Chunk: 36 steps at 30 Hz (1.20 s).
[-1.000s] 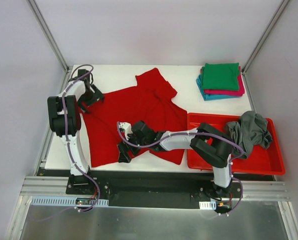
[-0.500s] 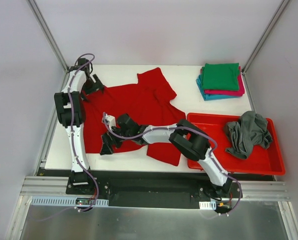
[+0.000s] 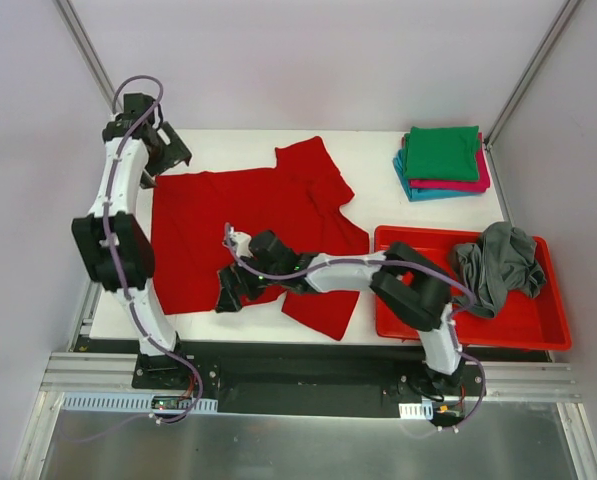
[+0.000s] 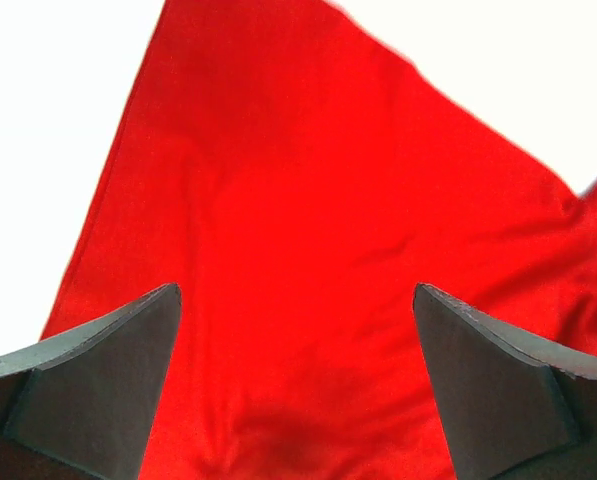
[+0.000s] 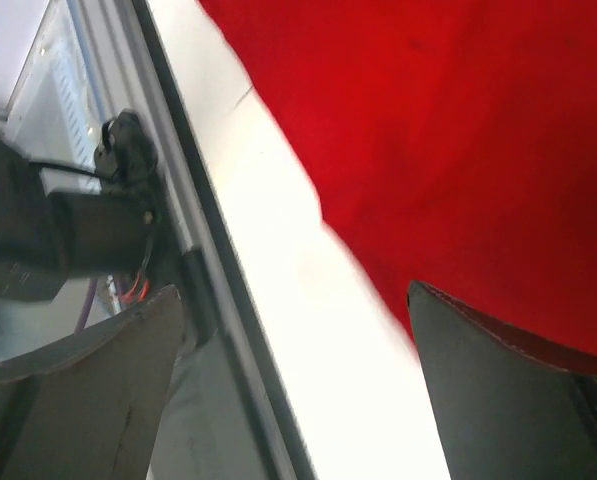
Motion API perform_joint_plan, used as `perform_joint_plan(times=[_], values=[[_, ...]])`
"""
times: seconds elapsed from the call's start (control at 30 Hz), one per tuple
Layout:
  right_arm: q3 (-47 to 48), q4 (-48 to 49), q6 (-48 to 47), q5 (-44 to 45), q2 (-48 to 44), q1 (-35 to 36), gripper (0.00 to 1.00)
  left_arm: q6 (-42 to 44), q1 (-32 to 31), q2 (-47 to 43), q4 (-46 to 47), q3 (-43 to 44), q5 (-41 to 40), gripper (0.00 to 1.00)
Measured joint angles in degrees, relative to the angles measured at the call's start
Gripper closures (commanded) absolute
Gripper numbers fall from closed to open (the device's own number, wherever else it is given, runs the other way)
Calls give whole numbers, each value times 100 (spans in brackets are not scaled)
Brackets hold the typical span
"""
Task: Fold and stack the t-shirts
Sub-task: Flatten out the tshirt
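Observation:
A bright red t-shirt (image 3: 248, 225) lies spread on the white table, its body to the left and sleeves bunched toward the back and right. My left gripper (image 3: 163, 160) is at the shirt's far left corner, open and empty, with red cloth (image 4: 308, 250) below the fingers. My right gripper (image 3: 230, 293) is at the shirt's near edge, open and empty, over the cloth's edge (image 5: 458, 150) and the table's front rim. A dark grey t-shirt (image 3: 498, 265) lies crumpled in the red tray. Green (image 3: 441, 150), magenta (image 3: 475, 181) and teal (image 3: 410, 187) shirts are folded in a stack at the back right.
The red plastic tray (image 3: 538, 325) sits at the near right of the table. Metal frame posts (image 3: 98, 70) rise at the back corners. The table's front rail and the left arm's base (image 5: 88, 230) show in the right wrist view.
The left gripper moved back and left, drawing the shirt's far left corner out flat, and now stands open. The right gripper shifted along the near edge; the shirt lies flatter and squarer.

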Motion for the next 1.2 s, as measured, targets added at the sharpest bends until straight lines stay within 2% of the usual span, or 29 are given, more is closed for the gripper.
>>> perform_joint_plan(times=[0.13,0.33,0.47,0.57,0.8,1.0,1.2], values=[[-935,-616,-79,461,-1360,37,4,-382,-26,-1545,131,-1550,94,1],[-2103,-1937,-232,2068,-3147,0,4,-776,-286,-3711,721,-4962,229,1],[-2844,-2649,-179,2758,-3508,-205,4,-984,-310,-4743,1104,-6660,380,1],[-3220,-2957,-103,2833,-3517,-245,4,-1102,-306,-5418,1458,-7447,319,1],[-3222,-3104,153,2898,-3545,227,4,-1414,-260,-5460,1921,-8100,-111,1],[-3139,-3501,505,2874,-3563,682,4,-1506,208,-5217,1930,-8153,-415,1],[-2885,-3775,721,2413,-3563,975,4,-1591,448,-5257,1801,-8153,-686,1]])
